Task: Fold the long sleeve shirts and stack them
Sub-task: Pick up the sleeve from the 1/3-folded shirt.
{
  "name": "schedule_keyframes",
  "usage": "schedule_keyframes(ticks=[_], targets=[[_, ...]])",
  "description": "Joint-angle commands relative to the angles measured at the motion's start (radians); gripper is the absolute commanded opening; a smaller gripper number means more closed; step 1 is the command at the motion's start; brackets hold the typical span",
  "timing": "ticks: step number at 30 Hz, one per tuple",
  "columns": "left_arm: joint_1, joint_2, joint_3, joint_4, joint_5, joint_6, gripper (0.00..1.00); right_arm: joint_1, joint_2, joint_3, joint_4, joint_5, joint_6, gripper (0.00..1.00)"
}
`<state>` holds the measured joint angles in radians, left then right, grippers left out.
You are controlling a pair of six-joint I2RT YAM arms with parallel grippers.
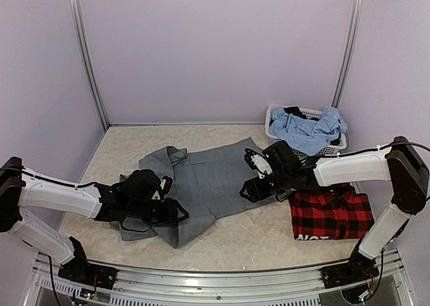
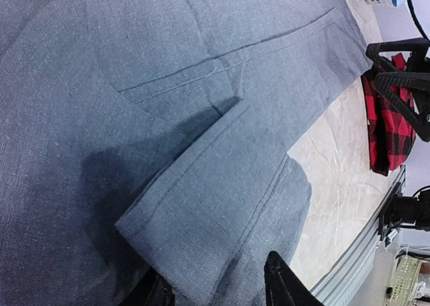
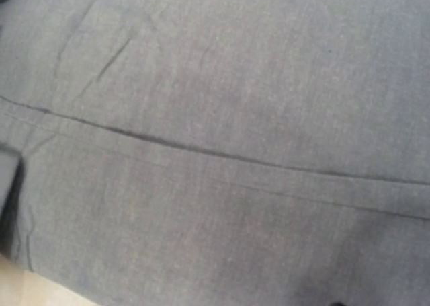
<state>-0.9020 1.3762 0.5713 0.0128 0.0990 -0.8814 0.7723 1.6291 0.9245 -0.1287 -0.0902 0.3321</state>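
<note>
Left pincer (image 1: 175,214) straddles grey shirt (image 1: 208,178) fold, tips cut off, grip unclear; right pincer (image 1: 254,176) wide over shirt.

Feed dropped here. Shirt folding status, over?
Right gripper open over grey shirt. Left gripper at its near edge, grip unclear. Plaid shirt folded alongside. Nothing blocking.

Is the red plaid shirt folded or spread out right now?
Folded. The red plaid shirt lies as a compact rectangle with no sleeves showing, while the grey shirt beside it lies mostly spread.
</note>
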Motion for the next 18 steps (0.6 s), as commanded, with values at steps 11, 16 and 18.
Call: schedule_keyframes(ticks=[11,16,18], targets=[[-0.018,0.068,0.035,0.162,0.033,0.067,0.08,0.012,-0.03,-0.007,0.002,0.009,-0.003,0.69],[-0.021,0.092,0.042,0.165,0.057,0.078,0.12,0.013,-0.029,-0.016,0.008,0.012,0.0,0.69],[-0.023,0.106,0.046,0.168,0.063,0.078,0.13,0.012,-0.028,-0.015,0.008,0.009,0.001,0.69]])
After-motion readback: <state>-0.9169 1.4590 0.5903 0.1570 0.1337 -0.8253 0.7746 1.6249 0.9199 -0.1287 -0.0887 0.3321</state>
